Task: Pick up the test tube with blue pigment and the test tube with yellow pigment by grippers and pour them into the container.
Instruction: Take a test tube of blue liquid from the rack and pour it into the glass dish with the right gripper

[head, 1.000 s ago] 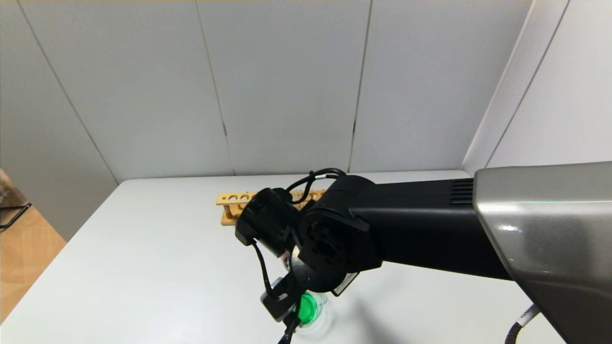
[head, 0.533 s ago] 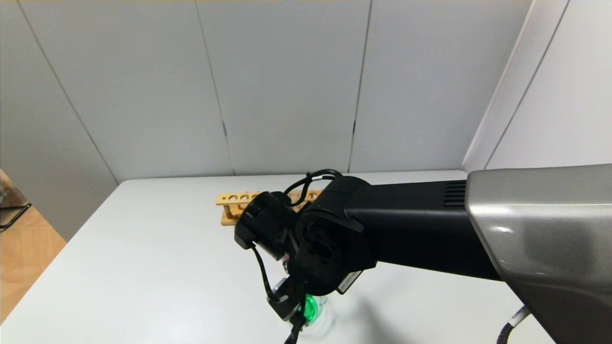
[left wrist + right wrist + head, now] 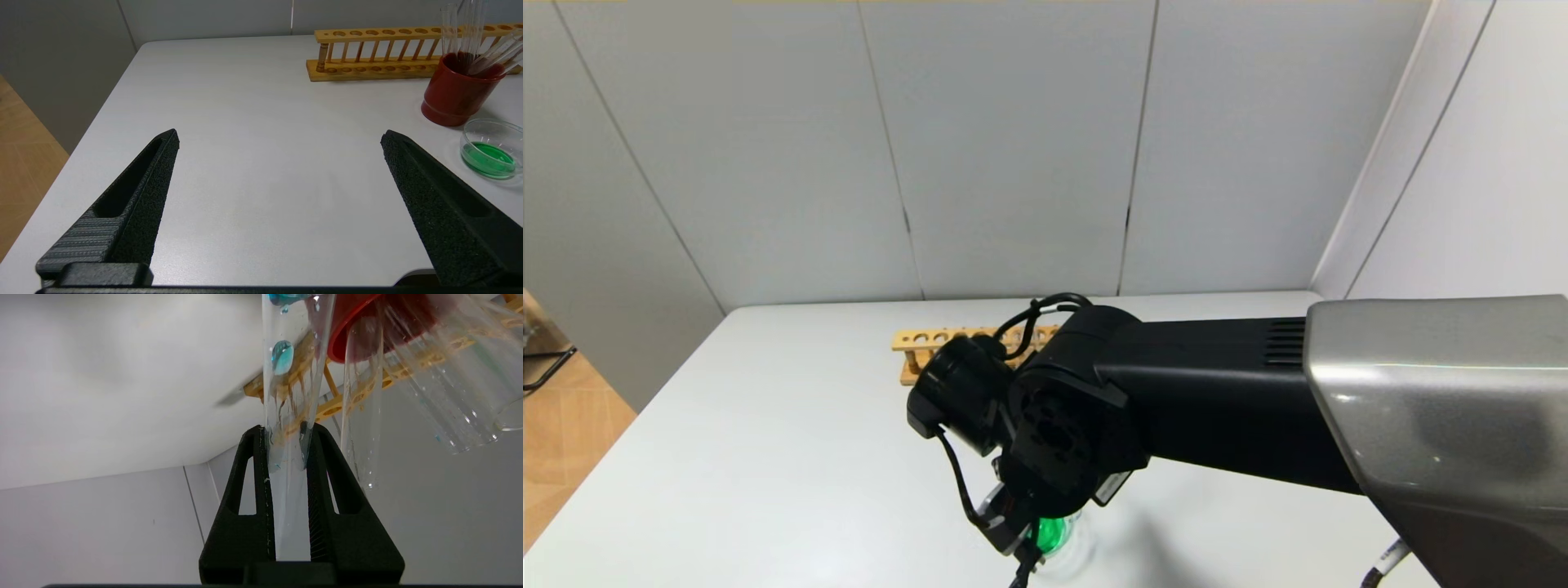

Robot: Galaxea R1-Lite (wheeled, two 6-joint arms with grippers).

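Since the liquid in our low container (image 3: pixel 489 149) is already green, we judge that both pigments have largely gone in and that we are near the end of the pouring. Our right gripper (image 3: pixel 286 451) is pinching the test tube with blue pigment (image 3: pixel 288 416) between its fingers; only blue droplets cling to the glass, so it looks nearly drained. In the head view the right arm (image 3: pixel 1176 400) reaches across the table (image 3: pixel 768 457) with its wrist directly above the container, which sits near the front edge, beside the red beaker (image 3: pixel 457 96) full of clear tubes and in front of the wooden rack (image 3: pixel 392 53). Our left gripper (image 3: pixel 280 139) hangs spread and empty over bare table. We cannot pick out the yellow tube. What seems left is righting and returning the blue tube.
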